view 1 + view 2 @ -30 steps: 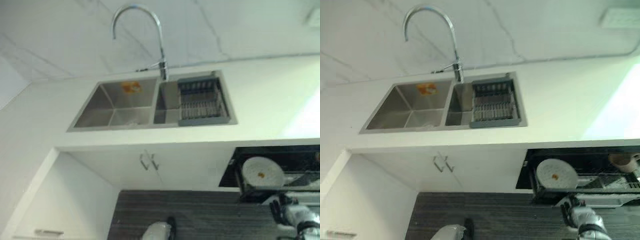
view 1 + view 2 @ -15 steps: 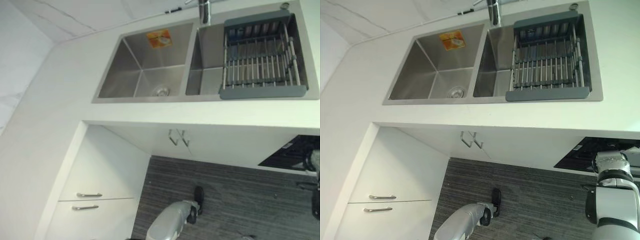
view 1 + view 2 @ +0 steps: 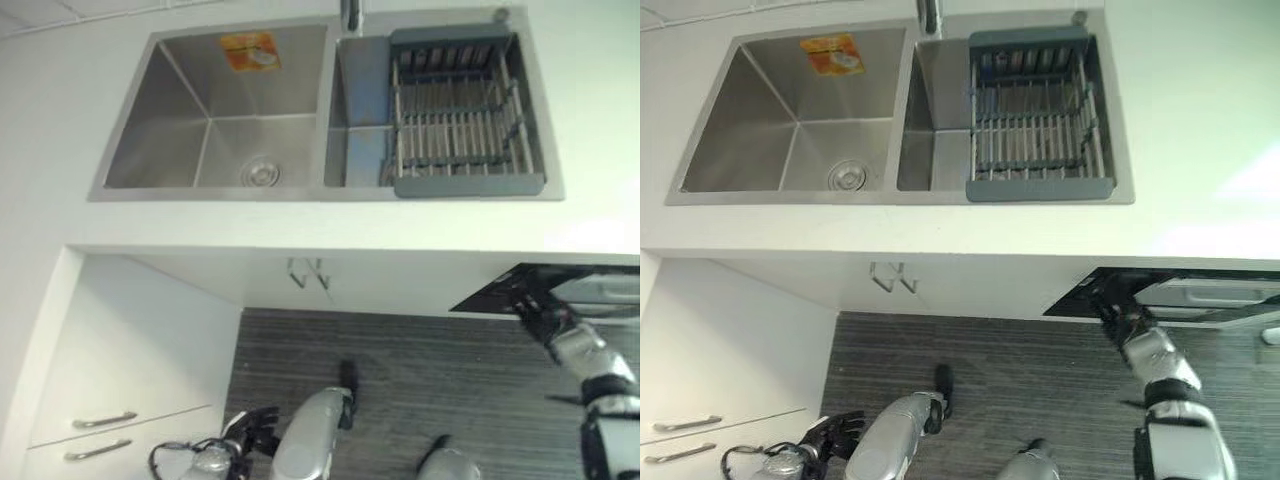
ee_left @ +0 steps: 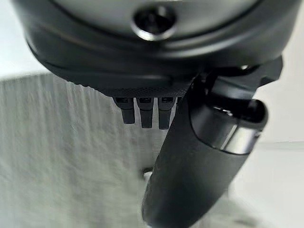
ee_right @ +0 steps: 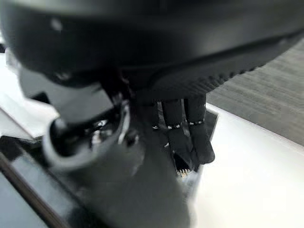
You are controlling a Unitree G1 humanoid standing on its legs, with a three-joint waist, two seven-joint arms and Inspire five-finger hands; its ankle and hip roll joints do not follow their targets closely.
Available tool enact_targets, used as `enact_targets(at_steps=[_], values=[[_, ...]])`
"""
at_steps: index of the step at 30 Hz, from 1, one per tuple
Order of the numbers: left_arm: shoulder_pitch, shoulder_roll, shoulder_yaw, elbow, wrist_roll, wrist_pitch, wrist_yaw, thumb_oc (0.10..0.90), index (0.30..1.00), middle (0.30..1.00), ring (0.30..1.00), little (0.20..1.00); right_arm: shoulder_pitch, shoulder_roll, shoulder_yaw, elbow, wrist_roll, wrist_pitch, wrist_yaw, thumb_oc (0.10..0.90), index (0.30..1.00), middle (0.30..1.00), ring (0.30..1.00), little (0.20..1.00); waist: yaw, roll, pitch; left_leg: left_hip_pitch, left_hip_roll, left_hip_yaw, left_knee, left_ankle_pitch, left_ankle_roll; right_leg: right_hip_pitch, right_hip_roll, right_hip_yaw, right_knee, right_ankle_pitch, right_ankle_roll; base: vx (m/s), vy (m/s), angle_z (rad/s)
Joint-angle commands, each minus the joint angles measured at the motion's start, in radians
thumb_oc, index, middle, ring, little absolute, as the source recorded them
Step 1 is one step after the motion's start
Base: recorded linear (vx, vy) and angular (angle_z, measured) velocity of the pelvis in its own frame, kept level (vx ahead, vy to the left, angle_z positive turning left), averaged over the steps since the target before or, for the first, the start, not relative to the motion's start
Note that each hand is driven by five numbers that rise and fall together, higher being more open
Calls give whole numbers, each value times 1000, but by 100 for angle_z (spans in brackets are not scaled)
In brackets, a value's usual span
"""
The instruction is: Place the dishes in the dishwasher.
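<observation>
A white table (image 3: 600, 215) carries a stainless double sink (image 3: 215, 115) set into its top. The sink's left basin has an orange sticker (image 3: 249, 50) on its far wall and a round drain (image 3: 259, 172) in the floor. A grey dish rack (image 3: 460, 125) of wire ribs spans the right basin, and no dishes show in it. The faucet base (image 3: 350, 15) stands at the far edge between the two basins.

Below the table's front edge on the right, the dishwasher (image 3: 1180, 295) is open, its dark interior and a pale rack edge visible; its contents cannot be made out. The right robot hand (image 3: 1118, 322) reaches up to the near left corner of that opening, fingers (image 5: 190, 137) curled nearly shut, holding nothing visible.

The left robot hand (image 3: 835, 432) hangs low by the white cabinet drawers (image 3: 100, 430), over the dark striped floor (image 3: 400, 380). In its wrist view the fingers (image 4: 145, 111) point straight out with the thumb beside them, relaxed and empty.
</observation>
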Motion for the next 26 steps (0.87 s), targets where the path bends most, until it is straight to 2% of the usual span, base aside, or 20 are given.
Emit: enact_targets(at_steps=[1, 2, 4, 6, 7, 9, 11, 13, 14, 15, 16, 17, 18, 19, 20, 26], values=[[27, -25, -25, -70, -76, -97, 5, 800, 900, 900, 900, 900, -66, 41, 56, -10, -106, -100, 148, 800, 900, 900, 900, 900, -10, 17, -98, 108, 53, -91, -15, -133, -75, -87, 107, 174, -39, 93, 0, 150, -147, 14], [23, -29, -17, -66, -80, -97, 3, 800, 900, 900, 900, 900, -34, 52, 63, -8, -123, -112, 156, 800, 900, 900, 900, 900, -31, 6, -109, 110, 46, -107, -15, -138, -71, -119, 136, 224, -39, 62, -7, 105, -209, 62], [0, -30, 15, -49, -32, -74, 6, 800, 900, 900, 900, 900, 32, 85, 57, 30, -141, -135, 151, 800, 900, 900, 900, 900, -83, -24, -128, 127, 28, -140, -15, -165, -63, -200, 203, 351, -39, 34, 1, 92, -287, 92], [-8, -22, 28, -38, -15, -64, 5, 800, 900, 900, 900, 900, 53, 96, 41, 58, -113, -136, 145, 800, 900, 900, 900, 900, -103, -33, -136, 138, 20, -155, -15, -175, -57, -221, 231, 395, -39, 44, 6, 71, -239, 78], [-16, -20, 37, -21, -12, -57, -1, 800, 900, 900, 900, 900, 77, 107, 17, 92, -86, -149, 154, 800, 900, 900, 900, 900, -109, -35, -147, 142, 12, -171, -15, -178, -52, -209, 256, 424, -39, 25, -6, 58, -237, 96], [-26, -25, 64, 30, 5, -60, -3, 800, 900, 900, 900, 900, 104, 141, -6, 151, -79, -171, 162, 800, 900, 900, 900, 900, -105, -38, -167, 149, 10, -168, -15, -175, -57, -183, 263, 407, -39, 4, -18, 49, -240, 72], [-34, -29, 79, 61, -17, -36, 19, 800, 900, 900, 900, 900, 123, 166, 3, 173, -161, -194, 144, 800, 900, 900, 900, 900, -111, -40, -181, 163, 20, -154, -15, -177, -64, -171, 266, 408, -39, -12, -27, 41, -186, 41], [-38, -50, 137, 106, -151, 8, 37, 800, 900, 900, 900, 900, 149, 191, 28, 213, -216, -248, 94, 800, 900, 900, 900, 900, -116, -48, -200, 184, 33, -142, -15, -184, -82, -158, 271, 410, -39, -42, -42, 93, -225, -2], [-26, -60, 161, 116, -155, -2, 28, 800, 900, 900, 900, 900, 159, 205, 31, 218, -207, -249, 81, 800, 900, 900, 900, 900, -114, -48, -203, 191, 36, -145, -15, -184, -86, -151, 275, 411, -39, -50, -49, 115, -238, -2], [-2, -91, 181, 121, -156, -24, -1, 800, 900, 900, 900, 900, 185, 230, 48, 229, -282, -272, 52, 800, 900, 900, 900, 900, -106, -51, -206, 207, 39, -142, -15, -171, -102, -144, 278, 410, -39, -65, -67, 56, -132, 1], [-1, -94, 180, 122, -157, -26, -4, 800, 900, 900, 900, 900, 187, 232, 50, 230, -295, -273, 52, 800, 900, 900, 900, 900, -106, -52, -205, 208, 39, -140, -15, -169, -103, -144, 277, 409, -39, -65, -68, 13, -112, -9], [-1, -103, 175, 125, -157, -32, -15, 800, 900, 900, 900, 900, 198, 236, 55, 233, -328, -282, 42, 800, 900, 900, 900, 900, -108, -53, -203, 210, 41, -117, -15, -159, -108, -141, 272, 402, -39, -67, -70, -40, -45, -8], [-6, -112, 166, 127, -155, -35, -33, 800, 900, 900, 900, 900, 213, 240, 55, 239, -385, -292, 22, 800, 900, 900, 900, 900, -114, -53, -200, 208, 51, -67, -15, -145, -115, -136, 263, 380, -39, -68, -70, -99, -34, -4], [-18, -116, 153, 127, -145, -31, -54, 800, 900, 900, 900, 900, 229, 242, 58, 244, -415, -300, -1, 800, 900, 900, 900, 900, -128, -47, -198, 199, 79, 1, -15, -137, -121, -131, 254, 343, -39, -73, -68, -124, -4, 8], [-26, -117, 146, 129, -139, -29, -64, 800, 900, 900, 900, 900, 237, 242, 60, 247, -408, -296, -4, 800, 900, 900, 900, 900, -137, -43, -200, 193, 93, 20, -15, -137, -122, -130, 253, 327, -39, -77, -68, -123, 29, 35], [-49, -134, 115, 185, -157, -41, -75, 800, 900, 900, 900, 900, 264, 241, 74, 303, -469, -311, 32, 800, 900, 900, 900, 900, -174, -21, -226, 184, 88, -16, -15, -169, -107, -131, 273, 329, -39, -89, -77, -52, 62, 29]])
